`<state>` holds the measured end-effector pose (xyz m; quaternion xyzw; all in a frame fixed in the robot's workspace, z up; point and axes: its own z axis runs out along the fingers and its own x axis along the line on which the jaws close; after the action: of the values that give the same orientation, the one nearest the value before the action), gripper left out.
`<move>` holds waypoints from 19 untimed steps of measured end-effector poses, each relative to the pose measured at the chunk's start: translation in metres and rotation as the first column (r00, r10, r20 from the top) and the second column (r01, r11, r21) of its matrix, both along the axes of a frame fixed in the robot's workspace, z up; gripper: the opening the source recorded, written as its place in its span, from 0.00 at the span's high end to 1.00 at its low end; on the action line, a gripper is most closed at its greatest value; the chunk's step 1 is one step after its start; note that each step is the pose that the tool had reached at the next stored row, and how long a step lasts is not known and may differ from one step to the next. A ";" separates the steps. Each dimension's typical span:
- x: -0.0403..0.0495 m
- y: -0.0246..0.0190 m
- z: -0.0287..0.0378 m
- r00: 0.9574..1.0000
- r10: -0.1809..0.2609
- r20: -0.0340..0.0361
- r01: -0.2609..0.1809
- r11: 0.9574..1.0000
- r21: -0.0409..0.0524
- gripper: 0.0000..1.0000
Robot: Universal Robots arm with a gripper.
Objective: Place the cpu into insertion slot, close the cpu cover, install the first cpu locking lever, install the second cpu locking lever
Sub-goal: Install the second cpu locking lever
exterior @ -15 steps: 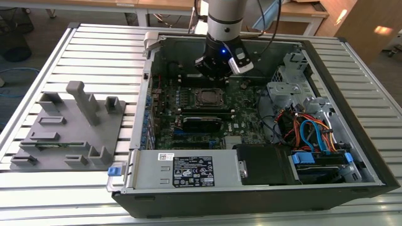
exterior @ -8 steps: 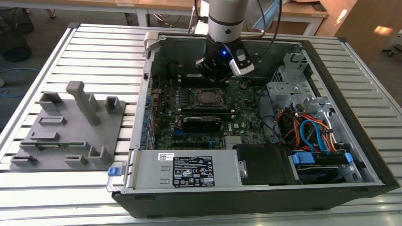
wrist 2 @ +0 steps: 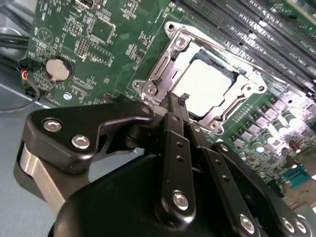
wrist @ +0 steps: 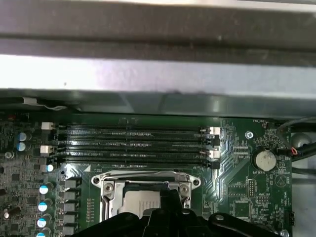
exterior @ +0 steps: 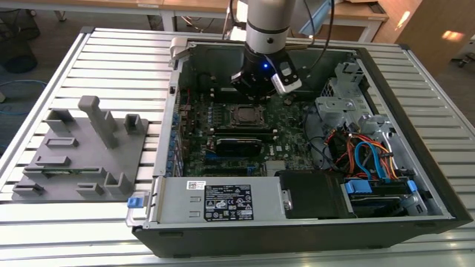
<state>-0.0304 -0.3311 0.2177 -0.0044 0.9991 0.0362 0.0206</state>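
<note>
Open computer case lying on a slatted desk, motherboard facing up. Arm reaching down into the case, pincer hovering just above the board at the socket's far edge in the exterior view. Pincer fingers drawn close together in the second wrist view, tips nearly meeting just beside the socket's edge, nothing visibly gripped; pincer dark and bulky across the foreground there, and seen again as a black mass in the first wrist view. CPU seated in the slot, pale metal top showing through the window of the cover, which lies flat over it. Same CPU and cover partly hidden behind the pincer in the first wrist view. Slot near the board's middle in the exterior view. Long memory slots just beside the socket, coin battery well apart. Grey fixture on the desk at the exterior view's left. Labelled power supply along the case's near wall.
</note>
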 end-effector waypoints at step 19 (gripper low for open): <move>-0.0002 -0.0232 0.0145 1.000 0.001 0.000 -0.001 1.000 0.001 0.90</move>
<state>-0.0306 -0.3542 0.2322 -0.0049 0.9991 0.0365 0.0205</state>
